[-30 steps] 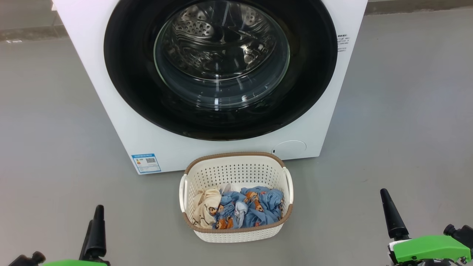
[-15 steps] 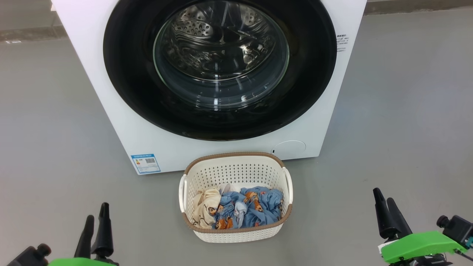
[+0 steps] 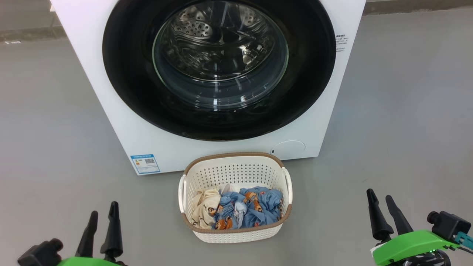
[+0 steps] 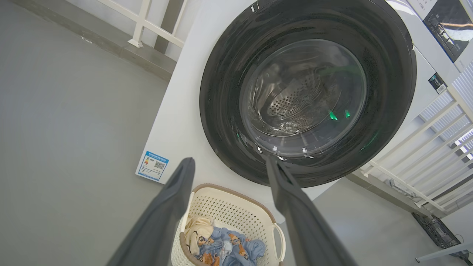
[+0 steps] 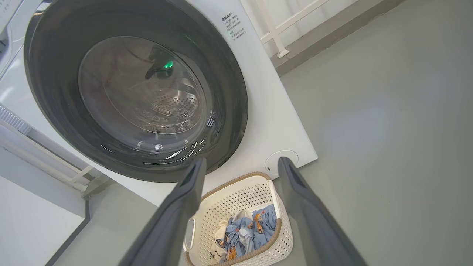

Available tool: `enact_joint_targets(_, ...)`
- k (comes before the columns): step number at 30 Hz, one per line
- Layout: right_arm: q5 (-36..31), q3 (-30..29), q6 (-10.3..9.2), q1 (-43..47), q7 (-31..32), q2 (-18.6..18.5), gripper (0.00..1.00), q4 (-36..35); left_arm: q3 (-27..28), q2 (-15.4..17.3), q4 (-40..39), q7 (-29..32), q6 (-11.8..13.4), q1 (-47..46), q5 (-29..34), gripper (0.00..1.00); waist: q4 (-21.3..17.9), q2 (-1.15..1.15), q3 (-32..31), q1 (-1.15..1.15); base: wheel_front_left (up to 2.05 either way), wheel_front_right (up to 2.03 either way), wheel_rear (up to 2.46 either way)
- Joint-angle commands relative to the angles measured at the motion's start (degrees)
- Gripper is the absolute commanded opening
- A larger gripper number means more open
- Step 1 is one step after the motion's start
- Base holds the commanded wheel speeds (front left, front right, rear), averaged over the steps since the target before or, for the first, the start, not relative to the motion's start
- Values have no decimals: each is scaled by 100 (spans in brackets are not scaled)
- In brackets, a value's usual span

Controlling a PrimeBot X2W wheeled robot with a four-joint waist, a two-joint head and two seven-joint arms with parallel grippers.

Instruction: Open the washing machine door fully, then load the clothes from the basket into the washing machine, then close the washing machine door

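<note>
Washing machine door [image 3: 129, 92], shut flush on the front of the white washing machine [image 3: 111, 140]: a glossy black ring around a bulging clear glass bowl, through which the perforated steel drum [image 3: 201, 27] shows. The basket [image 3: 236, 171], cream perforated plastic with a brown woven-look rim, stands on the grey floor [image 3: 55, 111] directly before the door and holds the crumpled clothes [image 3: 255, 210], light blue and one cream. Left gripper [image 3: 104, 208] and right gripper [image 3: 378, 194] flank the basket, well apart from it, fingers parted, empty.
</note>
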Motion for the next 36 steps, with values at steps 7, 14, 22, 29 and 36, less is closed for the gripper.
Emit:
enact_joint_targets(7,-649,144,6,-333,-172,-21,100,-89,52,131,-158,-159,-46,-188,550,100,-4,0,-7,0,0,0,0)
enact_joint_targets(14,-1178,175,7,-377,-290,-24,100,-47,-5,149,-65,-277,-50,-191,994,100,3,0,-11,0,0,0,0)
enact_joint_targets(22,-1857,216,7,-412,-408,-9,100,-25,-62,188,61,-429,-55,-220,1542,100,1,0,-22,0,0,0,0)
enact_joint_targets(29,-2336,234,8,-456,-519,-7,100,15,-101,197,102,-546,-59,-236,1930,100,-9,0,-21,0,0,0,0)
enact_joint_targets(36,-2808,248,8,-492,-629,-3,100,51,-118,207,200,-664,-63,-266,2242,100,-15,0,-24,0,0,0,0)
